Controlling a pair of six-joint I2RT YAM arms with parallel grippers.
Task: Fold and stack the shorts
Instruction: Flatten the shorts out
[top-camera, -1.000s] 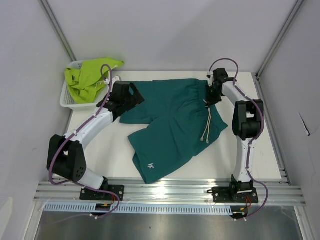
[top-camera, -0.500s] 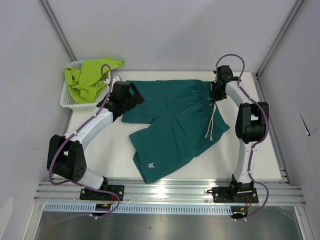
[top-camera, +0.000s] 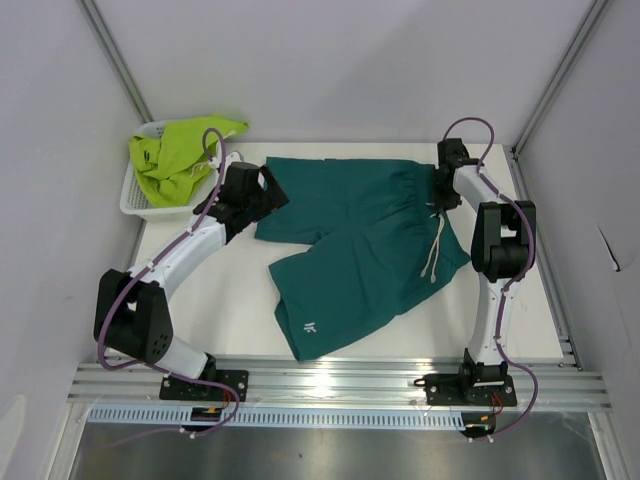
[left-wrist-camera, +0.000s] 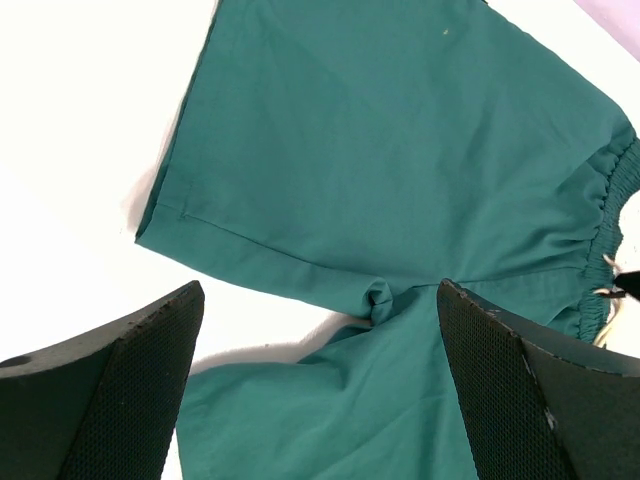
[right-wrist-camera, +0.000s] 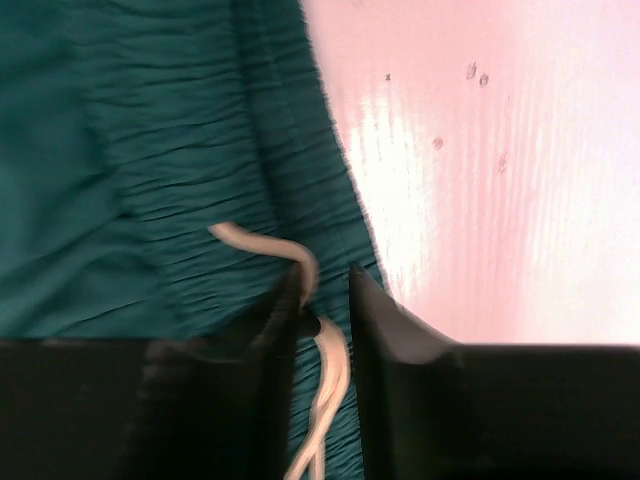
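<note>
**Pincers.** The right pincer (right-wrist-camera: 324, 275) sits low over the waistband of the dark green shorts (top-camera: 365, 250), near the counter's far right corner. Its jaws stand almost together with a narrow gap. The pale drawstring (right-wrist-camera: 260, 240) runs through that gap. The wrist view is blurred, so I cannot tell whether the cord is pinched or lying free. The left pincer (left-wrist-camera: 318, 285) is released, with its jaws spread wide. It hovers over the crotch and far leg of the same shorts and grasps nothing.

**Task items.** The dark green shorts lie spread flat across the middle of the counter (top-camera: 230, 320). The waistband is toward the right edge, one leg points to the left edge and the other to the near edge. They are not yet folded. The lime shorts (top-camera: 175, 155) lie crumpled in the white basket (top-camera: 135, 200) at the far left corner, draped over its rim.

**Risks.**
- If the cord is caught in the right jaws, lifting that arm would likely drag the waistband and wrinkle the spread cloth.
- A fresh grasp there may take the cord alone rather than the fabric.
- The left pincer, closing where it hangs, would catch only air, well above the cloth.
- Pulling the lime pair may tip or tow the light basket.

**Count.** Two pincers, two pairs of shorts, one drawstring and one basket.
</note>
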